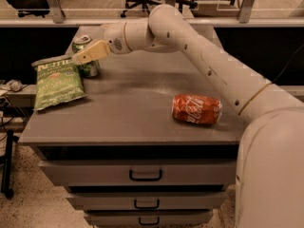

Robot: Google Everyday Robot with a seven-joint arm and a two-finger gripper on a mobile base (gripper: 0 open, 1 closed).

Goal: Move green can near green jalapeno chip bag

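Note:
The green can (88,68) stands upright at the back left of the cabinet top, right beside the upper right corner of the green jalapeno chip bag (56,83), which lies flat at the left edge. My gripper (81,55) is at the can, reaching in from the right; its cream-coloured end crosses in front of the can's upper half and hides part of it. The can rests on the surface.
A red Coca-Cola can (196,109) lies on its side at the right of the grey cabinet top (133,108). My arm (209,61) spans the back right. Drawers are below the front edge. Office chairs stand beyond the back rail.

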